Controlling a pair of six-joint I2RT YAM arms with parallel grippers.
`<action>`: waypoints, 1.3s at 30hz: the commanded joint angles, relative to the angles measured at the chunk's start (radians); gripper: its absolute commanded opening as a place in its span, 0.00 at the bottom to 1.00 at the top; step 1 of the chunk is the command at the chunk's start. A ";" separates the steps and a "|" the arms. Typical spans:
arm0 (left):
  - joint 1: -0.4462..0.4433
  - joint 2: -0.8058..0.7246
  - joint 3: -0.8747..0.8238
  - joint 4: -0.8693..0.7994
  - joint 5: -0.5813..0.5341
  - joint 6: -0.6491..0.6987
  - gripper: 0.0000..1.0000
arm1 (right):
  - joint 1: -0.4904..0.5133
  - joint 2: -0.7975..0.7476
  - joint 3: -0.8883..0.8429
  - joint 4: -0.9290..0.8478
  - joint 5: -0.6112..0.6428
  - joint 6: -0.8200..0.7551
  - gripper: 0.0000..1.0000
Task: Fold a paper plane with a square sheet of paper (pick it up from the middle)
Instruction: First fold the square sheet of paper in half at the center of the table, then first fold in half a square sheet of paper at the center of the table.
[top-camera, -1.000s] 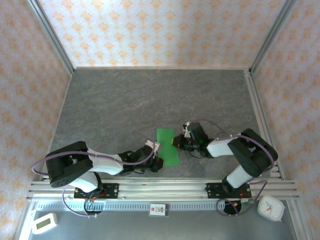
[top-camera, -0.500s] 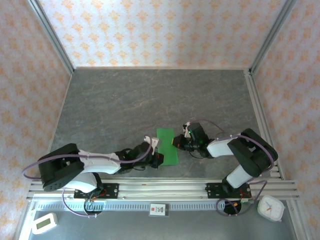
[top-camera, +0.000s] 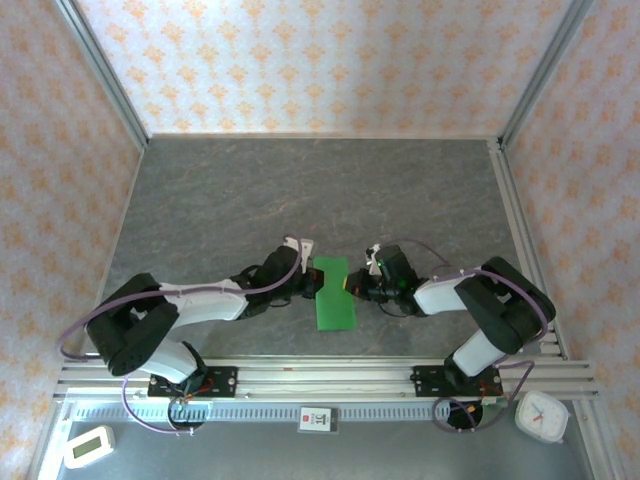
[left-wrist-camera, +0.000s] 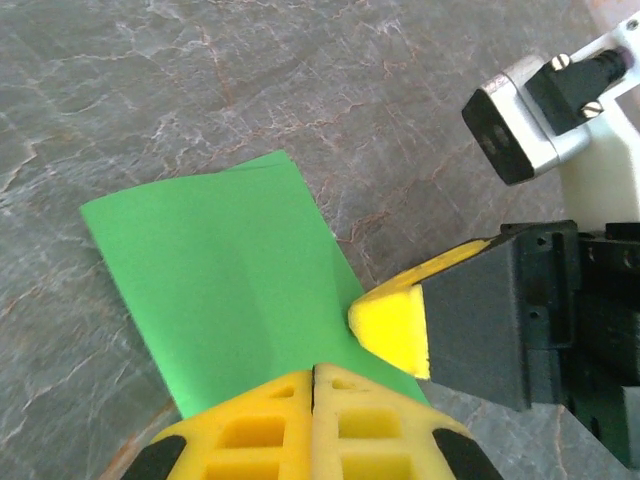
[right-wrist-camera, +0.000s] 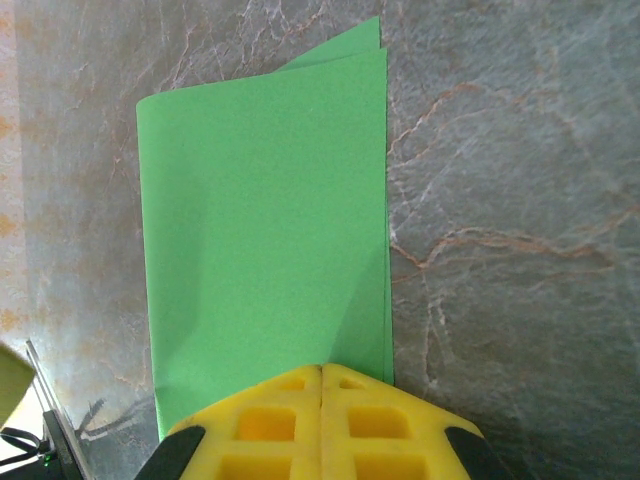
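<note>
Apparently the green sheet (top-camera: 334, 293), lying low in the middle of the frame, is only folded in half, with left fingers (left-wrist-camera: 345, 420) and right fingers (right-wrist-camera: 350, 405) both closed at its opposite edges; nose and wing folds are not yet made.

The folded sheet of paper (top-camera: 334, 300) was laid on the worktop (top-camera: 300, 190), toward its 6 o'clock edge. The left hand (top-camera: 311, 282) was raised above the sheet's edge at 9 o'clock and the right hand (top-camera: 351, 286) was set against the sheet at 3 o'clock. A clock (top-camera: 543, 416) was placed off the worktop at 5 o'clock.
</note>
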 joint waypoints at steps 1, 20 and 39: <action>0.013 0.062 0.053 -0.017 0.012 0.081 0.00 | 0.011 0.150 -0.035 -0.132 0.149 -0.016 0.00; 0.064 0.252 0.107 0.024 -0.059 0.126 0.00 | 0.011 0.091 -0.030 -0.123 0.117 -0.005 0.03; 0.063 0.266 0.086 0.036 -0.061 0.115 0.00 | 0.061 -0.106 0.119 -0.290 0.139 -0.029 0.00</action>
